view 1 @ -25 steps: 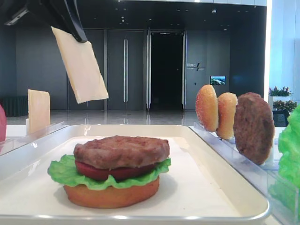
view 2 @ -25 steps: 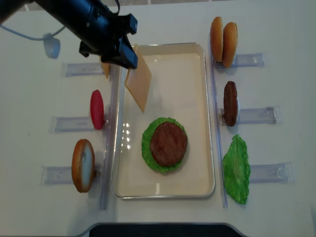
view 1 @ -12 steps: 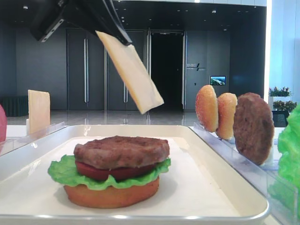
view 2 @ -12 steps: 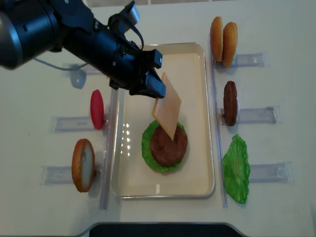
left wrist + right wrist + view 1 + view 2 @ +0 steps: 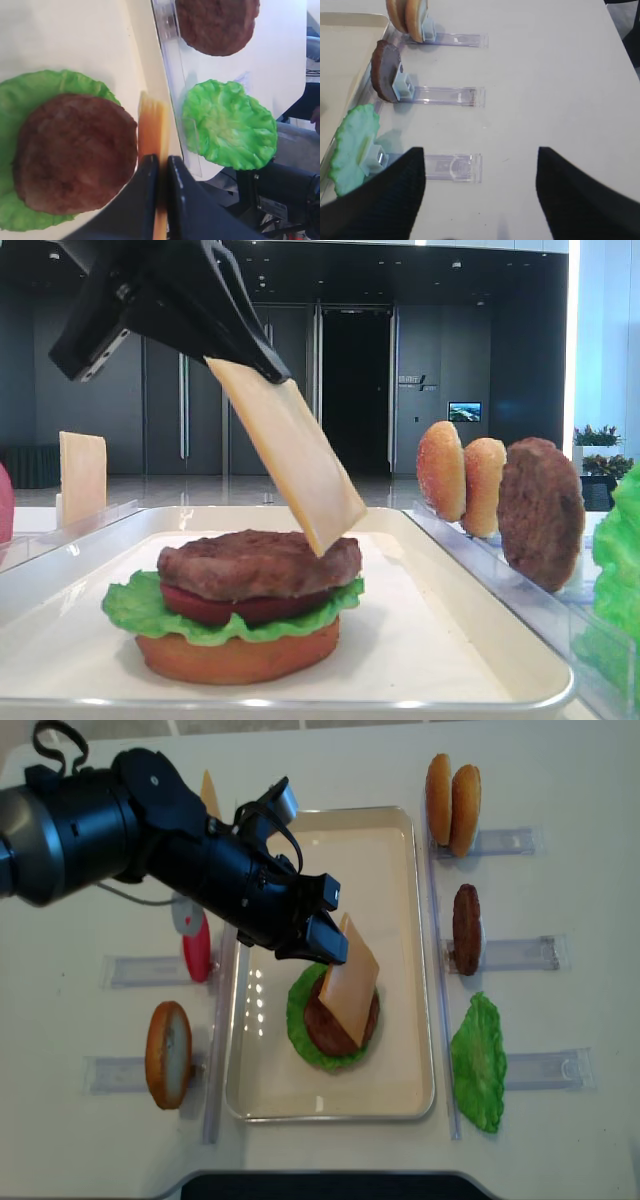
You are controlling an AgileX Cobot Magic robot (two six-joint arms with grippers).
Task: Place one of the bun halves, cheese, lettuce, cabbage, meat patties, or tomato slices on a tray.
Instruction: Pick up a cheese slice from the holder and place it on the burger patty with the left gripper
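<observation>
My left gripper is shut on the top edge of a pale yellow cheese slice. The cheese hangs tilted over the white tray. Its lower corner reaches the top of the brown meat patty; I cannot tell whether they touch. That patty tops a stack of tomato slice, lettuce and bun half. In the left wrist view the fingers pinch the cheese edge-on beside the patty. My right gripper is open above the bare table.
Clear racks flank the tray. On the left stand a second cheese slice, a tomato slice and a bun half. On the right stand two bun halves, a patty and lettuce.
My left gripper has carried the cheese from the tray's far left side toward the near side and down, over the stack. Its lower corner now meets the patty's top.
</observation>
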